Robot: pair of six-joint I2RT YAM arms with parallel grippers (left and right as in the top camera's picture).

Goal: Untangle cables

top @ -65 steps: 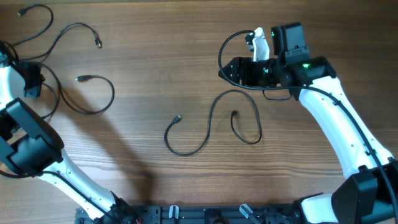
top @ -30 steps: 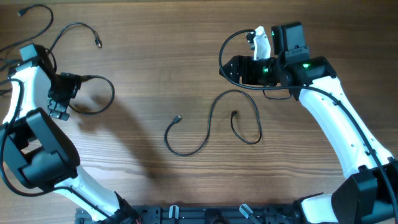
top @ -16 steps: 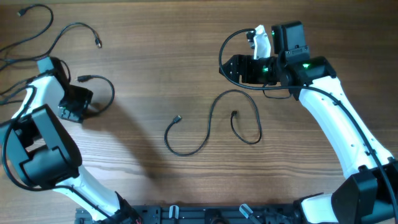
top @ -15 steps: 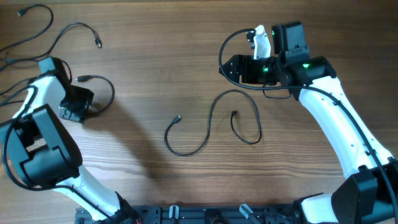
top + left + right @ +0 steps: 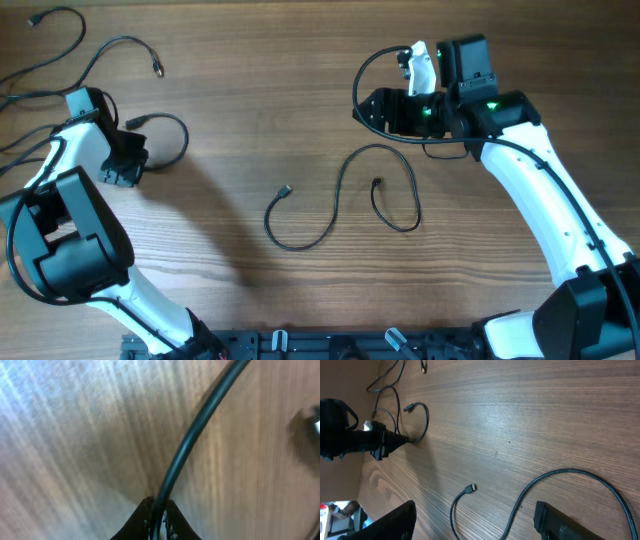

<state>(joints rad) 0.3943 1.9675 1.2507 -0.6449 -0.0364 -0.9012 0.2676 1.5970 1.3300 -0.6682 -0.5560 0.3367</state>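
Several thin black cables lie on the wooden table. One S-shaped cable lies in the middle and also shows in the right wrist view, with its plug. A looped cable lies at the left. My left gripper is shut on that loop, and the cord runs up out of its closed jaws. Two more cables lie at the far left corner. My right gripper is open and empty, beyond the S-shaped cable, with its fingers wide apart.
The right arm's own thicker black wire loops above its wrist. The left arm shows at the left of the right wrist view. A dark rail runs along the table's near edge.
My left gripper has swung from the far left edge rightwards to the looped cable and shut on it; the loop has shifted slightly up. The right arm has not moved.
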